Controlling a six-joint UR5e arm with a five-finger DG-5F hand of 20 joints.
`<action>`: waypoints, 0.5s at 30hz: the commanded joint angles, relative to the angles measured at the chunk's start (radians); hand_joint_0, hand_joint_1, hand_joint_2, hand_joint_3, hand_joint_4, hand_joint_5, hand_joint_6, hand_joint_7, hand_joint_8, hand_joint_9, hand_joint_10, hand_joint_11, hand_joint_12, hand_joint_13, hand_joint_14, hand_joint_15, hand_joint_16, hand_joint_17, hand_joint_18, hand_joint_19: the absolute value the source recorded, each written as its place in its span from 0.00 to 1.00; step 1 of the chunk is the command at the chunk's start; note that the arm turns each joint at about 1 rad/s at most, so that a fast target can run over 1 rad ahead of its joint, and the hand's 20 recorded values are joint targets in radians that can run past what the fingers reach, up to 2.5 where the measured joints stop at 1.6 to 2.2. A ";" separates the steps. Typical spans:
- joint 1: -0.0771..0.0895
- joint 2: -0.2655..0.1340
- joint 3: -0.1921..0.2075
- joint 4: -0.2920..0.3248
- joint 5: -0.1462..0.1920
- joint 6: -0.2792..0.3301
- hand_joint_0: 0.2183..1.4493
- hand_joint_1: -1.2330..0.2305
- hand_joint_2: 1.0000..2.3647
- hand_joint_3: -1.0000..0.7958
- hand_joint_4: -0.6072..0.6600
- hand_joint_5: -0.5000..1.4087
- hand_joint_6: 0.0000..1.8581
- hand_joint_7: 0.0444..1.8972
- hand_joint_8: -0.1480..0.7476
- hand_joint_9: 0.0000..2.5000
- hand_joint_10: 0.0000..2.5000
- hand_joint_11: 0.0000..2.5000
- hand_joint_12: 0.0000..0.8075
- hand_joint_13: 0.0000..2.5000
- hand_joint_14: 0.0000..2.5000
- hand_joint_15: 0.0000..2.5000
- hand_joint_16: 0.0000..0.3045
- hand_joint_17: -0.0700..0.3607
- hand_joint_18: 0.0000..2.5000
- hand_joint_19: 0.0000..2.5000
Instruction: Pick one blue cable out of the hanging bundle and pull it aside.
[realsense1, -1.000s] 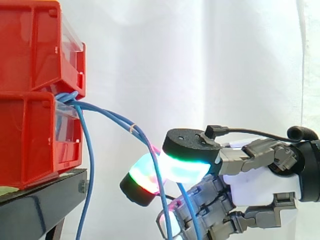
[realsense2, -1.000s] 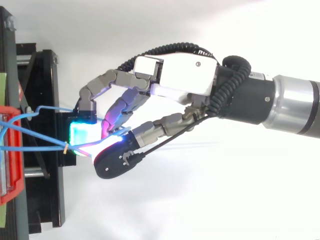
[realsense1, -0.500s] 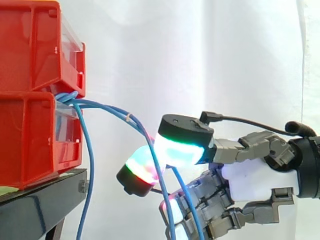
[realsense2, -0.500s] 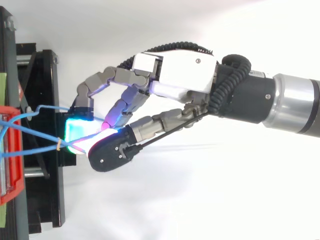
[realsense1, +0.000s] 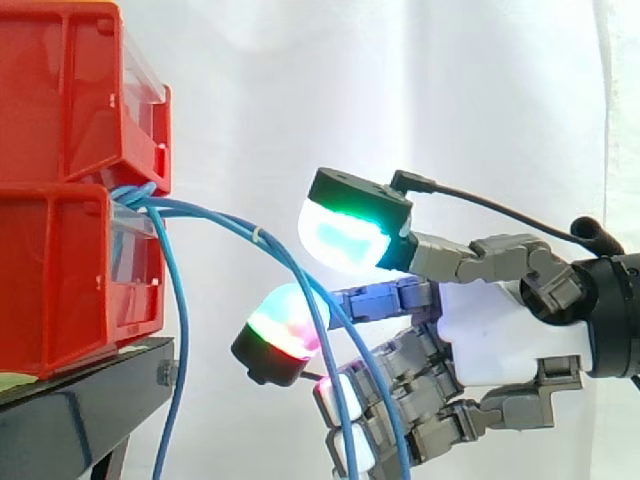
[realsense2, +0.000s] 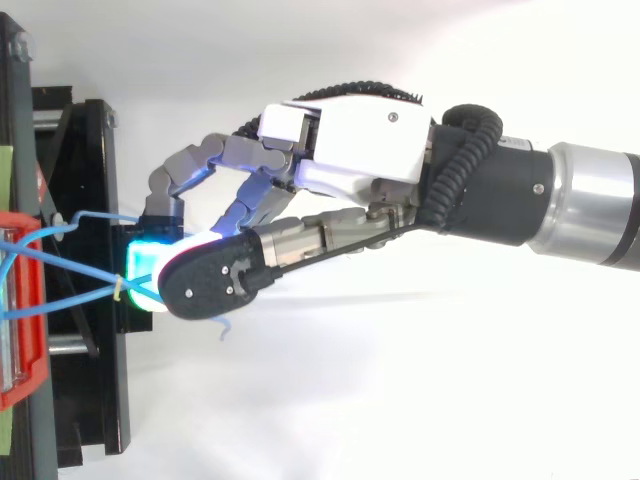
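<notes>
Several blue cables are seen gathered into a bundle where they leave the gap between the upper red bin and the lower red bin. Nearest the side camera, an arcing pair of these cables is carried out to the right in a long curve. It then drops steeply across the front of the hand and runs off the bottom edge. A pale band is wrapped round this pair on the upper part of the curve. Another blue cable, the hanging cable, is seen falling almost straight down just beside the bins, well apart from the hand.

The hand is held about level, entering from the right, and it is met by the arcing pair. Whether any cable is gripped cannot be told, because the contact is hidden where the cables cross the hand.

From above, the hand is seen stretched toward the black stand, with the silver arm behind it at the right. A short loose blue end is shown curling just beside it. Two cables are seen crossing between the bins and the hand, with the pale band lying just past the crossing.

Farther back, the upper bin is set on the lower one, and both are borne by the stand. Behind everything a white curtain is hung.
</notes>
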 joint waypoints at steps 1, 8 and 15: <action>0.000 0.000 0.002 -0.002 -0.002 0.006 0.25 0.43 0.00 0.31 0.50 0.22 0.43 0.50 0.46 0.43 0.01 0.19 0.38 0.39 0.01 0.21 0.16 0.42 0.29 0.17; -0.001 -0.001 0.005 -0.011 -0.007 0.013 0.30 0.35 0.01 0.39 0.49 0.20 0.47 0.54 0.46 0.41 0.01 0.20 0.36 0.38 0.01 0.21 0.15 0.40 0.28 0.18; -0.001 0.000 0.005 -0.018 -0.008 0.013 0.33 0.29 0.01 0.48 0.43 0.19 0.50 0.51 0.46 0.40 0.01 0.21 0.36 0.38 0.01 0.21 0.15 0.41 0.29 0.17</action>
